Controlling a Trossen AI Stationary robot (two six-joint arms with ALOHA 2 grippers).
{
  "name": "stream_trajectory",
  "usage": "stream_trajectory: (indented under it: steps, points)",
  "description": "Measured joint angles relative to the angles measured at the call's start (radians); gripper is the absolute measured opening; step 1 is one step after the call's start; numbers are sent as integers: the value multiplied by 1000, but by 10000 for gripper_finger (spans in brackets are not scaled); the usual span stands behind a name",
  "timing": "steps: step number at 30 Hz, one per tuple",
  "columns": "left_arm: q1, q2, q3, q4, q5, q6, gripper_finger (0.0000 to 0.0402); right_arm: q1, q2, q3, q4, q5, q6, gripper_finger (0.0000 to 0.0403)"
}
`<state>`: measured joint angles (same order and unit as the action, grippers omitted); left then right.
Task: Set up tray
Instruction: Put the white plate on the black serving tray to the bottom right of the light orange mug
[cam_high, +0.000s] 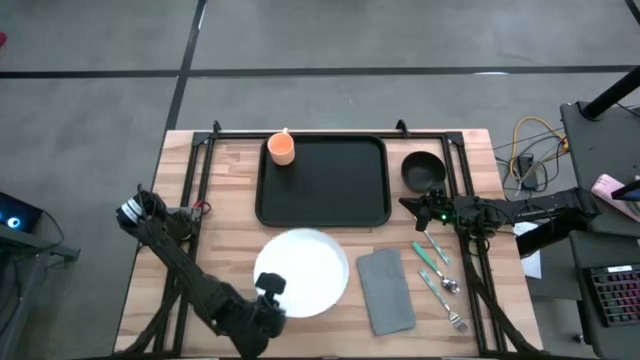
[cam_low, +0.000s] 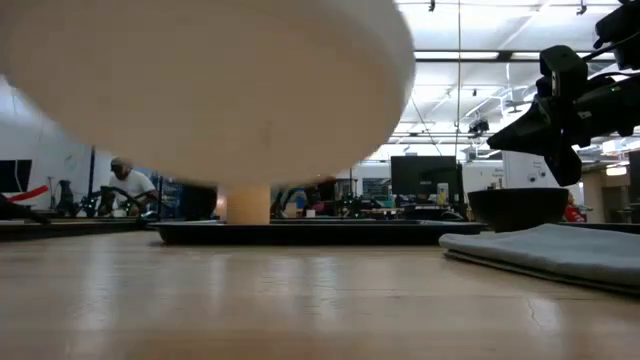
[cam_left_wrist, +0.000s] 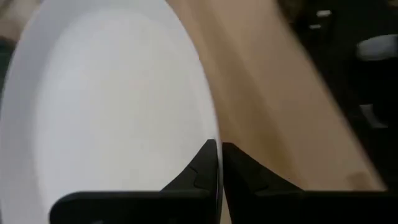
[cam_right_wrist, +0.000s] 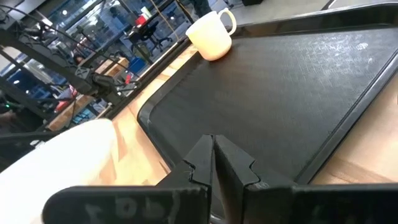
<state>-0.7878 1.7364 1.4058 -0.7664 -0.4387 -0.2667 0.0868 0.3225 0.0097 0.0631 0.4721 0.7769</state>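
Note:
The black tray (cam_high: 322, 180) lies flat at the table's far middle, with an orange cup (cam_high: 282, 149) standing in its far-left corner. The white plate (cam_high: 303, 272) is nearer than the tray; in the low view the plate (cam_low: 200, 90) hangs above the tabletop. My left gripper (cam_high: 268, 290) is at the plate's near-left rim, shut on it. My right gripper (cam_high: 420, 208) hovers shut by the tray's right edge, touching nothing; in its wrist view the shut gripper (cam_right_wrist: 213, 155) points across the tray (cam_right_wrist: 280, 93). My left gripper pinches the white plate's rim (cam_left_wrist: 214, 134) between its two fingers, one finger (cam_left_wrist: 202, 168) on the plate's upper face and the other (cam_left_wrist: 245, 171) outside the edge. It comes from the table's near-left side. The plate is lifted clear of the table.
A black bowl (cam_high: 423, 170) sits right of the tray, just beyond my right gripper. A grey folded napkin (cam_high: 385, 290) lies right of the plate, with cutlery (cam_high: 440, 270) beside it. Black frame rails run along both table sides.

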Motion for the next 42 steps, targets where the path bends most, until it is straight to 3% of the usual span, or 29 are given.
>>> stream_trajectory:
  steps: [5, 19, 23, 27, 32, 42]
  points:
    - [98, -1, 13, -11, -15, 78, 1, 0, 0, 0, 0, 0, 8, 9]
    - [449, -2, 20, 18, -29, 483, 0, 0, 0, 0, 0, 0, 1, 8]
    - [569, -4, -2, 114, 67, 586, 0, 0, 0, 0, 0, 0, 4, 9]
    - [661, -4, -23, 161, 82, 692, 0, 0, 0, 0, 0, 0, 5, 9]
    - [765, -4, -63, 198, 211, 760, 0, 0, 0, 0, 0, 0, 5, 9]
    - [855, -4, -254, 355, 232, 910, 0, 0, 0, 0, 0, 0, 8, 9]
